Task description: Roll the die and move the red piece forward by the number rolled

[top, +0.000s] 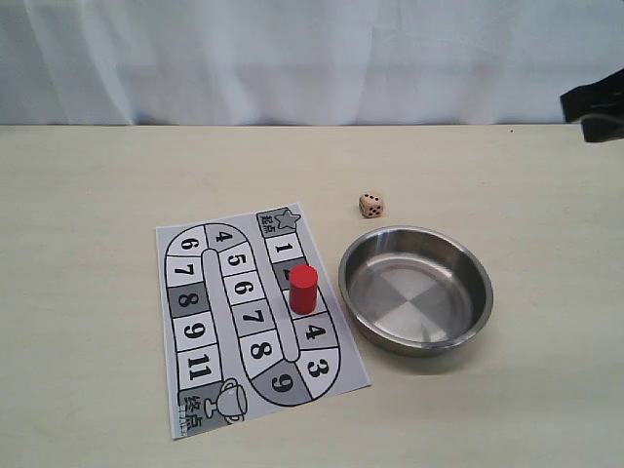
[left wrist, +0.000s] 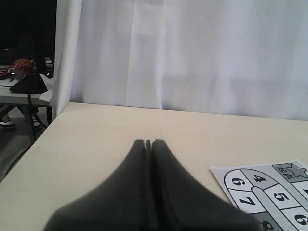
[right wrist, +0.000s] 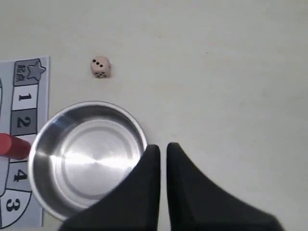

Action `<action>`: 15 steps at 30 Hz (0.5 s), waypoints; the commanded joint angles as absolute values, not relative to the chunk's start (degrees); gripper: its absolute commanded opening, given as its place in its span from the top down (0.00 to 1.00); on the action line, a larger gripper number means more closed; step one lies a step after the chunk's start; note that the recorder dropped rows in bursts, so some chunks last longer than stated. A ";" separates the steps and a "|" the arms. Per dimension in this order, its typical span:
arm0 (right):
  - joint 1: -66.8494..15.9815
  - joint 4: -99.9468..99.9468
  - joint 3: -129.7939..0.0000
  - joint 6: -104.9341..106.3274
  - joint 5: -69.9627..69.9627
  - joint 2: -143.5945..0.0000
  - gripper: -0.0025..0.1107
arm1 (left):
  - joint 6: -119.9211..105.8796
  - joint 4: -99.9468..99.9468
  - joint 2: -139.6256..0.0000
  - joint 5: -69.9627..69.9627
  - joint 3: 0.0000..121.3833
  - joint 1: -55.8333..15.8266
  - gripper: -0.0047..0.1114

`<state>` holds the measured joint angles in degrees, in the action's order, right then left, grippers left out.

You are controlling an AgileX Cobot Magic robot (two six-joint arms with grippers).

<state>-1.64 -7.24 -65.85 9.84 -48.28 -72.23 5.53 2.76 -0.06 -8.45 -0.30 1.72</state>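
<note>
Steel bowl (top: 416,292) stands upright on the pale table (top: 107,166), just beside the right edge of the board (top: 200,331). The board is a printed sheet lying flat, its numbered grey and white squares winding from a star to a trophy. A white curtain (top: 292,58) hangs behind the table. Past the curtain's edge, the left wrist view shows a second table (left wrist: 19,96) bearing dark clutter.
</note>
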 commanded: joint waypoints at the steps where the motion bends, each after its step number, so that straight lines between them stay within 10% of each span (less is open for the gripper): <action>1: -1.38 -6.56 -65.90 9.85 -52.90 -60.02 0.94 | 5.76 2.54 0.00 -8.22 0.00 1.36 0.96; 15: -1.38 -6.56 -65.59 9.85 -56.36 -21.71 0.94 | 5.76 2.54 0.00 -8.22 0.00 1.36 0.96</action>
